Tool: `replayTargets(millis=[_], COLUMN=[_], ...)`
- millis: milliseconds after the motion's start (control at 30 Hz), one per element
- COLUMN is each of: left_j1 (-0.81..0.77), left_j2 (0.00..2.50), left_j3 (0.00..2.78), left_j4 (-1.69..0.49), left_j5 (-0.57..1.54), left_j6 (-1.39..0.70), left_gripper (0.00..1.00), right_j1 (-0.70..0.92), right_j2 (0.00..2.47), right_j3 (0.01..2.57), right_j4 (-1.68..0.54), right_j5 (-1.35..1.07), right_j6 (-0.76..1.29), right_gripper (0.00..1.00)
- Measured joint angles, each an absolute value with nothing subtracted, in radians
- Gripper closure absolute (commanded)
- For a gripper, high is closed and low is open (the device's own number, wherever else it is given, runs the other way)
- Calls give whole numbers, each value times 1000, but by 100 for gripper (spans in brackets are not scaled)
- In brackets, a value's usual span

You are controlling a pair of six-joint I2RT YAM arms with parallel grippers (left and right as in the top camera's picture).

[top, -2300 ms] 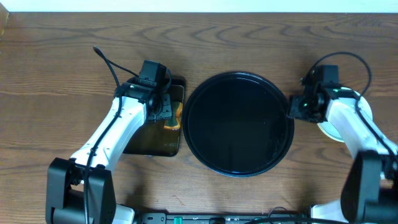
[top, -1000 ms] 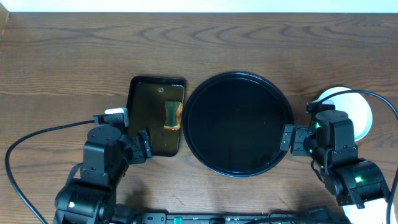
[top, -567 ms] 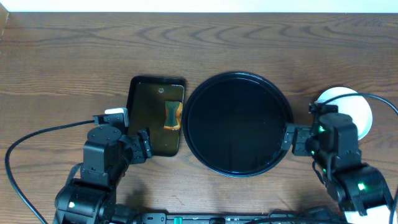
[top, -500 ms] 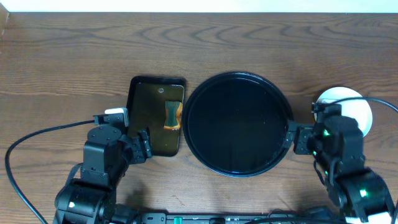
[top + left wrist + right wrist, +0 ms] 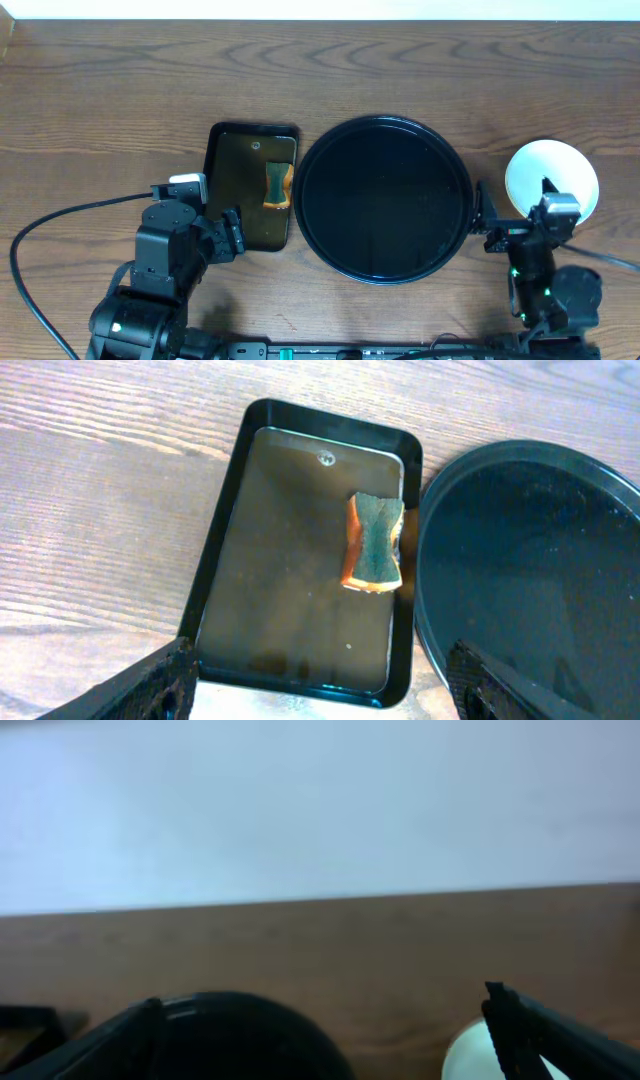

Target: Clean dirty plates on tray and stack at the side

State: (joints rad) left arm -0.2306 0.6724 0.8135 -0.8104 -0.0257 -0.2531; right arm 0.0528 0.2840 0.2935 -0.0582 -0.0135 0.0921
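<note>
Overhead and wrist views. The tray (image 5: 385, 272) sits mid-bench, its rim well apart from the far edge. The plates (image 5: 552, 170) lie off it on the wood toward the right edge, apart from the tray rim. They read as one white disc, so their number cannot be told. Just beside the tray's left rim is a small tray (image 5: 212, 190), with a sponge (image 5: 277, 185) against its right wall. Whether the two rims touch cannot be told.

The left gripper (image 5: 320, 695) hangs over the small tray's near edge, its jaws spread wide and holding nothing. The right gripper (image 5: 335, 1045) sits about midway between the near and far edges, level with the gap between tray and plates. Its jaws are also wide apart and hold nothing. Bare wood runs along the far edge and toward the left edge of the bench (image 5: 100, 110).
</note>
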Motion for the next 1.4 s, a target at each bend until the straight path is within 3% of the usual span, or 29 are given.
replayTargets(millis=[267,567,1400], left_j1=[-231,-231,-231], left_j2=[672,672,672], left_j3=[813,813,813], left_j4=[-810,-810,-810], left_j5=[-26,-26,-26], left_j6=[-253,-253,-253], left_gripper=[20,20,20], right_j1=[17,-4,-4], right_j2=[122,19,17], right_j3=[28,7,7], right_j4=[252,-55,-60], right_j5=[-31,-102,-124], right_j6=[86,32,32], right_gripper=[1,1,1])
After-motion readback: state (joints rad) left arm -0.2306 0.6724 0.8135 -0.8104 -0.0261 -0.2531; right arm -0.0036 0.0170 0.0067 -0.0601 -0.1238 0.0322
